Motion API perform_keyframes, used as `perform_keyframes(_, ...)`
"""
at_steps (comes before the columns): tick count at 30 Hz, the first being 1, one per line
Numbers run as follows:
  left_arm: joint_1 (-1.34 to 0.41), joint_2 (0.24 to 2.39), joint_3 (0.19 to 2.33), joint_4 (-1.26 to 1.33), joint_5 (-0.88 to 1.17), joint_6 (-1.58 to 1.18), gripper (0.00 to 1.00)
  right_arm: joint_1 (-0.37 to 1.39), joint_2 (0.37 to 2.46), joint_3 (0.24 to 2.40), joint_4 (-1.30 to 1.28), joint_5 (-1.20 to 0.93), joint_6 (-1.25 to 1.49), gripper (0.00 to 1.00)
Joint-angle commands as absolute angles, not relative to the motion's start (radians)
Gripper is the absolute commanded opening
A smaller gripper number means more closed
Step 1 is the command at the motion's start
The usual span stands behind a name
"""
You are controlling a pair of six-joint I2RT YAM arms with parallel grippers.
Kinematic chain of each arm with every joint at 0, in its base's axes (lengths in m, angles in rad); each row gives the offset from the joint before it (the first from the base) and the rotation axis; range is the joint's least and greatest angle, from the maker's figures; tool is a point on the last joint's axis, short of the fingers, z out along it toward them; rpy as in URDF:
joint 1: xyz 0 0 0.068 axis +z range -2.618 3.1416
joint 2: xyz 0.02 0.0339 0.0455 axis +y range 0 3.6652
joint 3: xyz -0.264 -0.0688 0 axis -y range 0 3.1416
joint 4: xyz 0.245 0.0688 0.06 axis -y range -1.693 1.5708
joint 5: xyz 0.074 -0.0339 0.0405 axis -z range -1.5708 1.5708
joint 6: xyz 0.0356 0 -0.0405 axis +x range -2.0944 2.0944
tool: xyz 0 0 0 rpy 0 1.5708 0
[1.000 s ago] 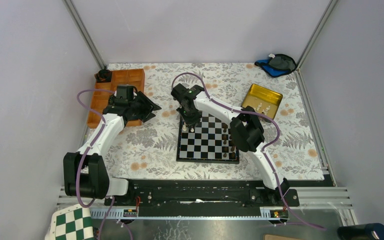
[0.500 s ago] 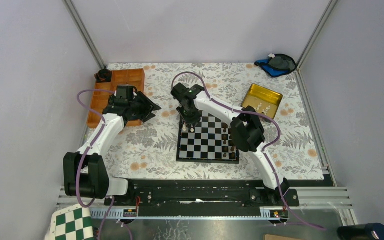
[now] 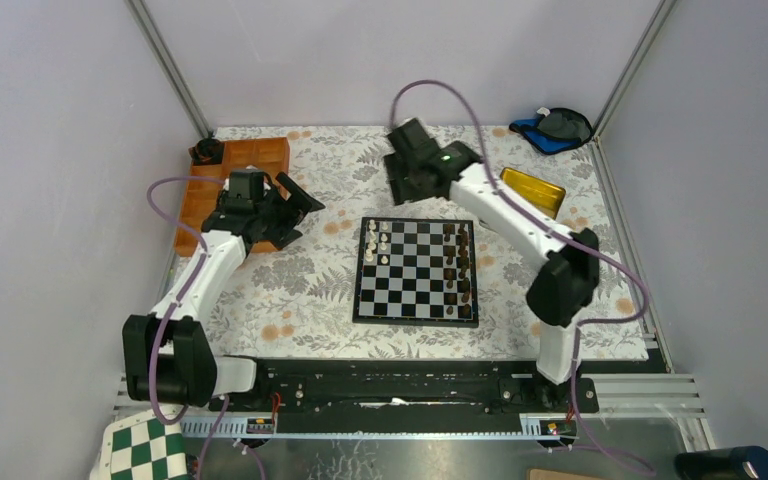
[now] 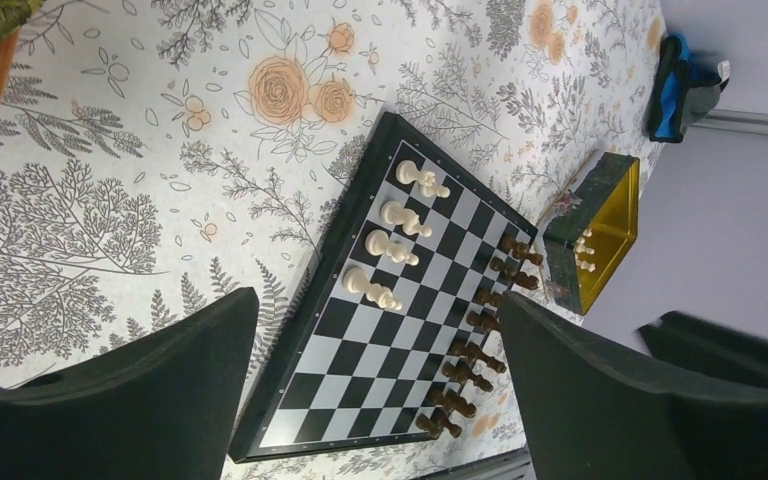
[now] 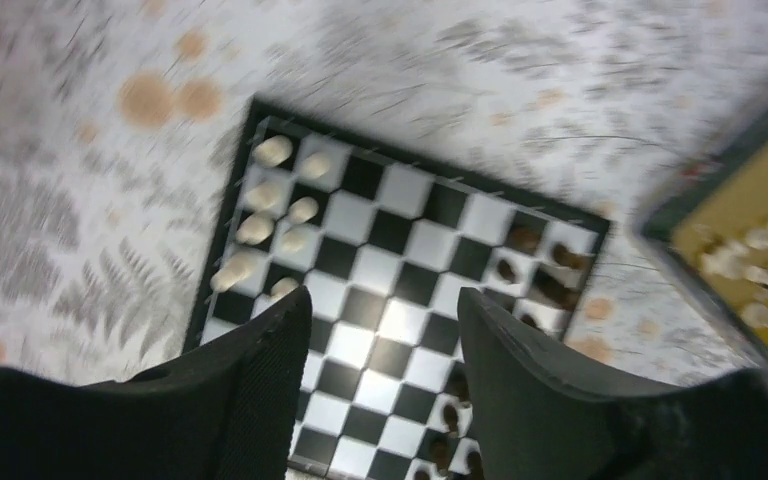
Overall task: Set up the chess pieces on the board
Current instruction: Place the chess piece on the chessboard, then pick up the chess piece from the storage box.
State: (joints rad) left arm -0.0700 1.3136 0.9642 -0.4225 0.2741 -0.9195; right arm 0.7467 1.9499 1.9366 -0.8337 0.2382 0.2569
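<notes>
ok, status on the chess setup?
Left gripper open, empty; right gripper open, empty. White chess pieces partly set at far-left corner of board; more wait in gold tin. Neither arm over it.

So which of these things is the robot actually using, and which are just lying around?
In use: the board, white chess pieces on it, gold tin holding more.
Lying about: orange tray, blue-and-black item in far corner, green-and-white checkered board.

Pale lilac-grey walls [image 3: 390, 60] enclosed the space on three sides, with slanting aluminium posts [image 3: 168, 68] at the back corners. A tablecloth [image 3: 290, 290] printed with grey ferns and orange flowers lay evenly lit, a black rail [image 3: 410, 385] along its near edge.
</notes>
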Motion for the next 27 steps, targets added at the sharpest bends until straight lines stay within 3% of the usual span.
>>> perform_keyframes(1,-0.066,1.267,0.962,-0.39,0.251,-0.882,0.99,0.595,1.815,1.818,-0.717,0.38,0.329,0.66)
perform_keyframes(10,-0.066,1.239,0.95,-0.365,0.271,-0.856,0.99,0.301,1.722,1.556,-0.58,0.404,0.442,0.66)
perform_keyframes(27,-0.066,1.236,0.965,-0.381,0.228,-0.801,0.99,0.1,1.941,1.558,-0.538,0.354,0.485,0.61)
